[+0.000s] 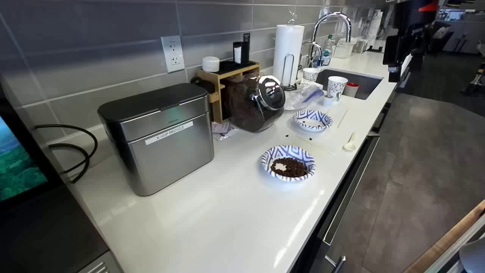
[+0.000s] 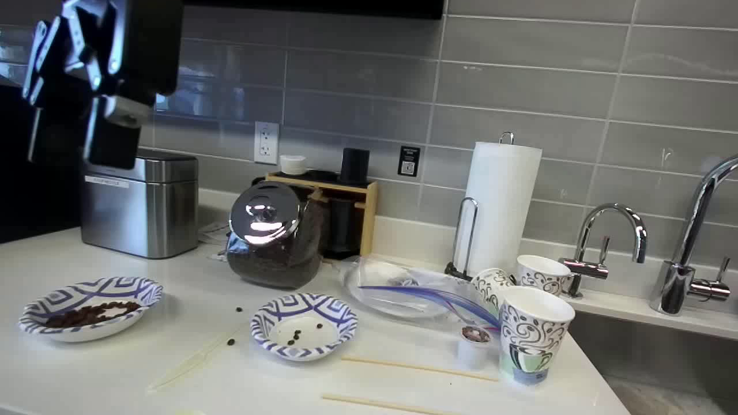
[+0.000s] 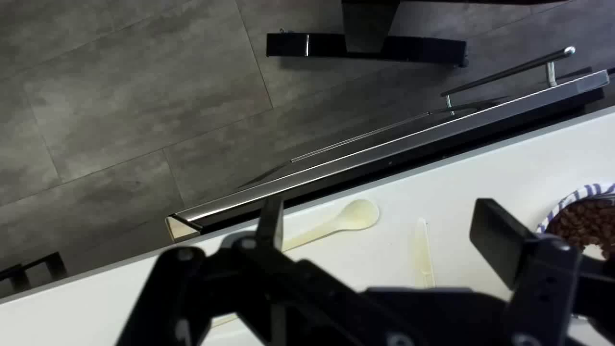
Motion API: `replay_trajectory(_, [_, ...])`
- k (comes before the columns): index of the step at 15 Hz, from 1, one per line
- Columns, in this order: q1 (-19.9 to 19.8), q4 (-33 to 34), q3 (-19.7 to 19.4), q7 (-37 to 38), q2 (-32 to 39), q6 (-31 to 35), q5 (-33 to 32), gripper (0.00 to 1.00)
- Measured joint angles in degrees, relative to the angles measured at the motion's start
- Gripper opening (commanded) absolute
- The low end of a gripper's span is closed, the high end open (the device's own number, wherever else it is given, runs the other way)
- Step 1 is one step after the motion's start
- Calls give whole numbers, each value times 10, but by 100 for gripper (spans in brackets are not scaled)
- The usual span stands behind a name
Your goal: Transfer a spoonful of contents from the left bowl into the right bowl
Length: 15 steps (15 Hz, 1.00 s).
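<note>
White countertop (image 1: 197,227), spoon (image 3: 358,215) near edge (image 3: 432,167), hand (image 2: 78,151) (spread) well above

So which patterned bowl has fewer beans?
The pale-centred bowl, nearer the paper towel roll: scattered beans dot its bottom, while the other bowl holds a dark pile.

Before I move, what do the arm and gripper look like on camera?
The gripper is black, with flat fingers. In an exterior view its jointed links, dotted with round pins, catch a silvery shine, and one finger carries a pale grey piece. Higher up, a black housing shows a red patch and a small pale marking, too blurred to read. Anything beyond is cut off.
</note>
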Motion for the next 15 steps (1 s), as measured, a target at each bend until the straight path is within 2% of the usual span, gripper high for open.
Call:
replay_trajectory(8, [-2,-11,-3,20,0,0,0,100])
replay_trajectory(11, [-14,-75,-12,77,-14,36,0,100])
replay_trajectory(15, [-53,-199,-39,123,-71,134,-10,100])
